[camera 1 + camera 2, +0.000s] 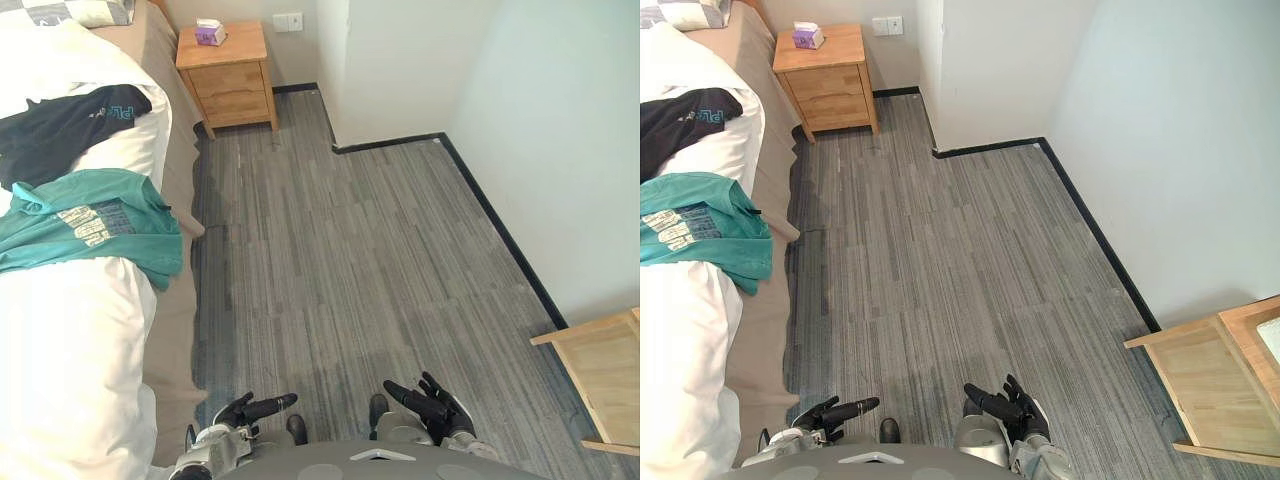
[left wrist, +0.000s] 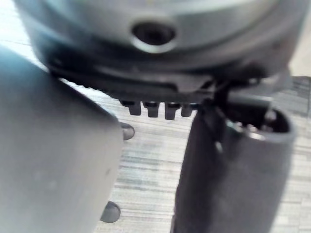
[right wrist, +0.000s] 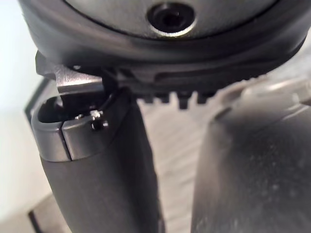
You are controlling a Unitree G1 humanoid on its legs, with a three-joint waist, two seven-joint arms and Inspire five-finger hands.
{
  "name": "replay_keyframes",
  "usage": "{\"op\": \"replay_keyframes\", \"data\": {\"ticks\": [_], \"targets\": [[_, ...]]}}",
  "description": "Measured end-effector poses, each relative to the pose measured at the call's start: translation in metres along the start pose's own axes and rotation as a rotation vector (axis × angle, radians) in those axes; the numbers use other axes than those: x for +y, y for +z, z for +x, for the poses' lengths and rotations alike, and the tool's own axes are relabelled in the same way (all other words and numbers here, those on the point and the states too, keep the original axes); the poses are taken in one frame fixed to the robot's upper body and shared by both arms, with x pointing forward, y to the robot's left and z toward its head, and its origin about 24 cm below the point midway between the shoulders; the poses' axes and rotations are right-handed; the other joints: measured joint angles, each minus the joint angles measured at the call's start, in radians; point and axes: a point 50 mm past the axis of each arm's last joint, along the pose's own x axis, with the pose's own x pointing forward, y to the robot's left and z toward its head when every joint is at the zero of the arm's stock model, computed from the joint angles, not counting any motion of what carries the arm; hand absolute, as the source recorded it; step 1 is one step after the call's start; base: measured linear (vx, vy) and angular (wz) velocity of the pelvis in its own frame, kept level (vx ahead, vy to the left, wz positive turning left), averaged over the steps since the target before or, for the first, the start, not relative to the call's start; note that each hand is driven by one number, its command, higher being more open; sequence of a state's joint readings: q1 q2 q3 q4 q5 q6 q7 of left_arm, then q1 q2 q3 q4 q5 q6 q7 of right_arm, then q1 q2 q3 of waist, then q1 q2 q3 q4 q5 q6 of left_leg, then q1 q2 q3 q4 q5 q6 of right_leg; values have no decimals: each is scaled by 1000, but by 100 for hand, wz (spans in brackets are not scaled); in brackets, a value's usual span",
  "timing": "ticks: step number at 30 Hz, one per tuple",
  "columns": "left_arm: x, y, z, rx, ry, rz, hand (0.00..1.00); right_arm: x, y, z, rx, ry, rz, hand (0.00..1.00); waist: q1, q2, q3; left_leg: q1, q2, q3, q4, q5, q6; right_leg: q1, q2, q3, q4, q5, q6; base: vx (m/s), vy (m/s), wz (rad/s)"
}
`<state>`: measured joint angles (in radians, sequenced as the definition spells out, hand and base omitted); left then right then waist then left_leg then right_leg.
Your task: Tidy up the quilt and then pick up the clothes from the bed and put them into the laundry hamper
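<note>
Left robot hand [image 1: 247, 410] open; right eye view: more wooden frame [image 1: 1200, 385].

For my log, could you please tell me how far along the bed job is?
Nothing looks done yet: the teal shirt and the black garment lie on the white quilt. Nothing is in hand: the left hand and right hand hang open above the floor. Left: tidying the quilt and moving both garments to the hamper.

The puffy white quilt [image 1: 60, 340] is soft matt cloth, like the teal T-shirt [image 1: 100, 225]; the pale bedside cabinet [image 1: 230, 90] is smooth wood; the streaked grey floor [image 1: 380, 250] looks matt.
</note>
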<state>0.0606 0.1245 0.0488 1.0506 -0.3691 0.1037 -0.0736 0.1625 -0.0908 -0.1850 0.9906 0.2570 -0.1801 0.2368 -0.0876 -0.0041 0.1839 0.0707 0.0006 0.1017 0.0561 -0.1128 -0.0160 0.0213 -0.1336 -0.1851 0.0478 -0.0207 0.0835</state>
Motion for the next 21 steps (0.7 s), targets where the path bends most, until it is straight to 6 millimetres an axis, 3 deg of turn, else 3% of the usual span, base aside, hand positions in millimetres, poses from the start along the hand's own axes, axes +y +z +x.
{"op": "replay_keyframes", "data": {"ticks": [1,4,6,7,9,12,14,15,16,17,18,20,21], "targets": [[1,1,0,-7,4,-26,100,0,-1,0,2,-7,0,100,0,-2,1,-19,4,5,34,-16,-10,0,1,-5,2,-3,-4,31,-27,21],[5,7,-1,-55,20,-94,100,2,-2,0,2,-29,15,100,2,-14,24,-165,52,63,364,-71,-48,36,13,-41,9,-31,-29,12,-55,46],[1,11,-1,-86,23,-124,100,-3,0,-3,-25,-58,59,100,18,18,54,-250,125,103,623,-73,-49,82,27,-78,70,-83,-37,16,-60,49],[2,11,-2,-92,27,-134,100,-4,1,-3,-34,-64,69,100,22,22,62,-254,134,109,652,-83,-55,85,31,-79,89,-98,-38,15,-10,22],[-6,5,-1,-89,11,-171,100,-6,14,-1,-86,-73,92,100,25,61,67,-234,149,142,637,-161,-52,83,34,-77,138,-149,-49,35,32,17],[-5,7,-2,-109,8,-214,100,-1,22,3,-101,-55,101,100,36,50,83,-281,126,202,583,-199,-26,84,2,-61,146,-170,-51,53,98,6],[-1,6,-3,-114,23,-200,100,-2,23,3,-104,-40,98,100,48,64,88,-341,117,187,405,-93,-43,91,-9,-16,141,-187,-33,118,171,-30],[1,6,-4,-117,28,-203,100,-3,24,3,-104,-35,92,100,55,67,92,-342,120,188,400,-36,-40,98,-12,2,141,-193,-24,216,279,-60],[4,3,-4,-108,40,-210,100,-4,22,3,-95,-33,78,100,60,59,91,-324,107,214,413,-53,15,106,-23,52,124,-207,-21,275,300,-66],[6,-2,-5,-98,47,-217,100,-4,27,4,-104,-20,62,100,61,72,86,-330,115,231,458,-124,12,117,-4,108,123,-219,-35,388,324,-60],[7,-3,-5,-93,47,-215,100,-6,27,4,-102,-14,56,100,58,75,92,-340,119,234,493,-159,35,98,14,153,222,-222,-37,438,251,-31],[14,-2,-6,-87,57,-201,100,-6,21,5,-66,-19,58,100,59,46,74,-318,88,254,495,-200,103,56,20,217,463,-251,0,463,183,-9],[18,-2,-6,-82,64,-184,100,-5,18,5,-54,-19,61,100,58,35,67,-310,72,259,483,-207,114,33,13,222,533,-236,44,332,116,-10]]}}
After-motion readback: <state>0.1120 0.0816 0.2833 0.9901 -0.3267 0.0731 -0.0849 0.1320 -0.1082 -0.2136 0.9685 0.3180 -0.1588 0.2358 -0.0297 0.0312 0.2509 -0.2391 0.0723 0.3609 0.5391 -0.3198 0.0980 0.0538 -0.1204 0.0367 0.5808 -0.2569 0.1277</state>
